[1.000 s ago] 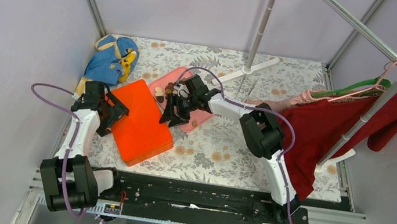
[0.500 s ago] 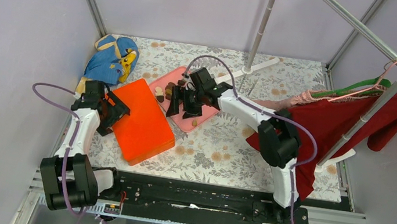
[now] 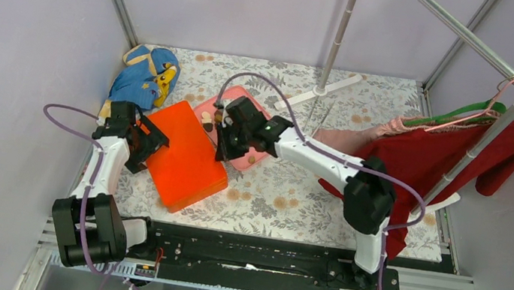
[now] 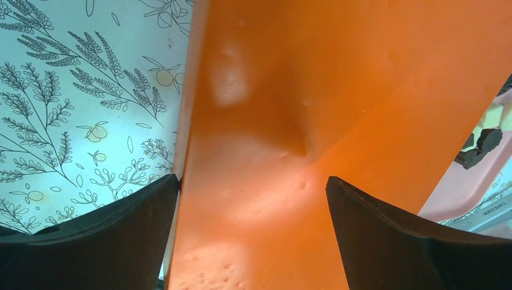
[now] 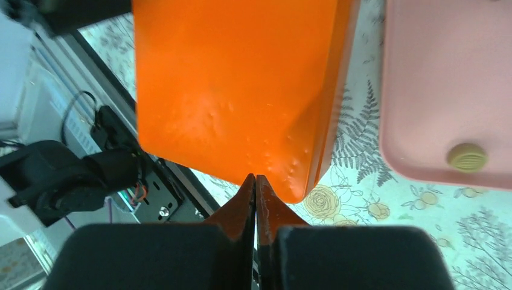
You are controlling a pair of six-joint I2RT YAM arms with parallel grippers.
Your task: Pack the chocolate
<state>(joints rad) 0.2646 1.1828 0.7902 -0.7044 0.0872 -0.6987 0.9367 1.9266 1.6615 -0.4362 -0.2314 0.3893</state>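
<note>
Small brown and cream chocolate pieces [image 3: 208, 123] lie on a pink tray [image 3: 240, 159]; one round light-brown piece [image 5: 467, 157] sits near its front edge. An orange box [image 3: 184, 156] lies closed just left of the tray. My right gripper [image 3: 225, 140] hangs over the tray's left edge beside the box; in the right wrist view its fingers [image 5: 256, 193] are pressed together with nothing between them. My left gripper [image 4: 253, 199] stands open over the box's left edge, one finger [image 4: 108, 223] over the tablecloth and the other over the orange top [image 4: 338, 90].
A blue and yellow cloth bundle [image 3: 144, 76] lies at the back left. A clothes rack pole [image 3: 339, 35] stands behind the tray, and red garments [image 3: 432, 170] hang at the right over the right arm. The black mounting rail [image 3: 246, 253] runs along the near edge.
My right gripper has risen and turned near the tray's left edge by the orange box, and its jaws have closed. The left arm has barely moved.
</note>
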